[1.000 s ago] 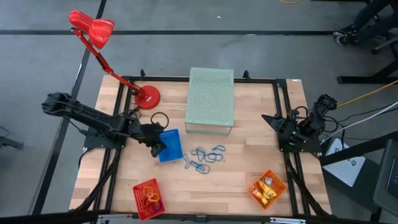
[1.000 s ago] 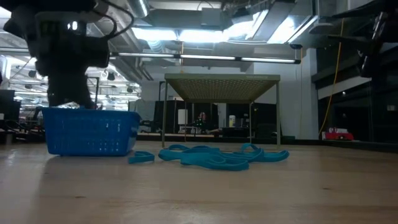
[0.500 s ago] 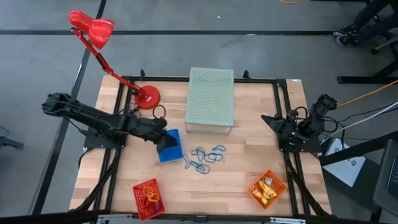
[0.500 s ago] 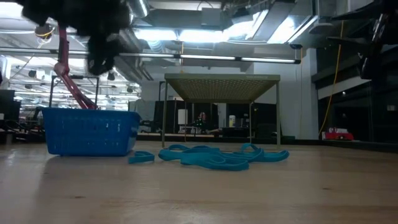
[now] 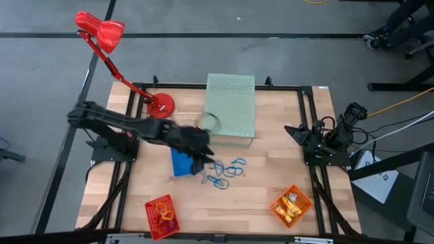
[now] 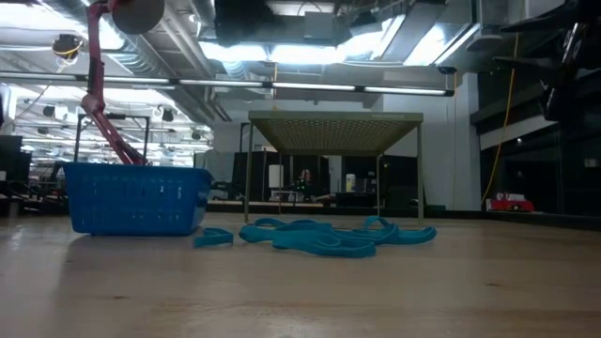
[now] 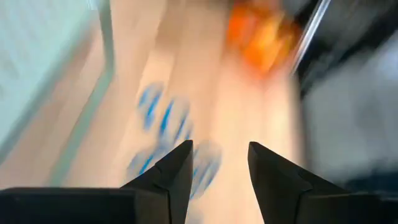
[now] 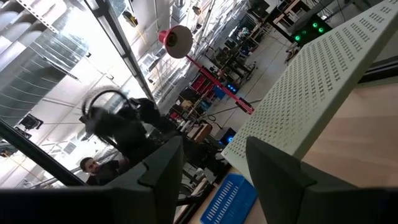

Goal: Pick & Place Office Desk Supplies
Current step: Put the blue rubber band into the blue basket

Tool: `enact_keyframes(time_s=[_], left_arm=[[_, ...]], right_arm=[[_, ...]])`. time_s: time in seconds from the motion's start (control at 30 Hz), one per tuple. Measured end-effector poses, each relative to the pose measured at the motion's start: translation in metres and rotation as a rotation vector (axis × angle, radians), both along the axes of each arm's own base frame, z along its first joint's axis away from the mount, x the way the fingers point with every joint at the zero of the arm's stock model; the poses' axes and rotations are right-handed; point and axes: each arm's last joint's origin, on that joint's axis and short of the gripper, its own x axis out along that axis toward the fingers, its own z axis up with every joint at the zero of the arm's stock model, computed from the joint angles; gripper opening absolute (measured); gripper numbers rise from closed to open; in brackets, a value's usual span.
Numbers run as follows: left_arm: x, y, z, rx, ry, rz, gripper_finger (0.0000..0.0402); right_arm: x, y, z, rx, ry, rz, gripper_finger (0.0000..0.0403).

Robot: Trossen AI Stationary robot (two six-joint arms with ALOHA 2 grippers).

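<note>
I see the blue loops lying loose on the table, just beside the blue basket, on the side away from the red lamp. In the low view the loops spread flat with bare wood in front of them. My left gripper hangs over the basket's edge nearest the loops, jaws apart and holding nothing. The green box stands close behind the basket. The red basket and orange basket sit near the front edge, well apart from the blue basket. My right gripper waits at the right edge, jaws apart, empty.
</note>
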Motion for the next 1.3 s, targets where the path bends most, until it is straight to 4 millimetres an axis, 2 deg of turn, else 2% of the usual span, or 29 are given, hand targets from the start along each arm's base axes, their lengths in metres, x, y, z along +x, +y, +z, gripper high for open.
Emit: enact_keyframes(time_s=[0.1, 0.2, 0.3, 0.47, 0.63, 0.77, 1.3], left_arm=[[0.016, -0.013, -0.016, 0.208, 0.251, -0.182, 0.0150], [0.029, -0.029, -0.029, 0.346, 0.376, -0.395, 0.0150], [0.041, -0.043, -0.039, 0.403, 0.404, -0.557, 0.0150], [0.057, -0.061, -0.062, 0.498, 0.414, -0.702, 0.0150], [0.065, -0.072, -0.097, 0.522, 0.502, -0.772, 0.0150], [0.069, -0.075, -0.114, 0.532, 0.545, -0.782, 0.0150], [0.065, -0.068, -0.137, 0.591, 0.614, -0.810, 0.0150]], right_arm=[[0.000, 0.000, 0.000, 0.000, -0.004, 0.011, 0.0178], [0.000, 0.001, 0.000, -0.002, -0.011, 0.026, 0.0178], [0.000, 0.001, 0.000, 0.006, -0.018, 0.039, 0.0178], [0.001, 0.002, 0.000, 0.006, -0.020, 0.056, 0.0178], [0.001, 0.003, 0.000, -0.012, -0.033, 0.103, 0.0178], [0.001, 0.004, 0.000, -0.018, -0.033, 0.114, 0.0178], [0.002, 0.004, -0.001, -0.028, -0.023, 0.113, 0.0178]])
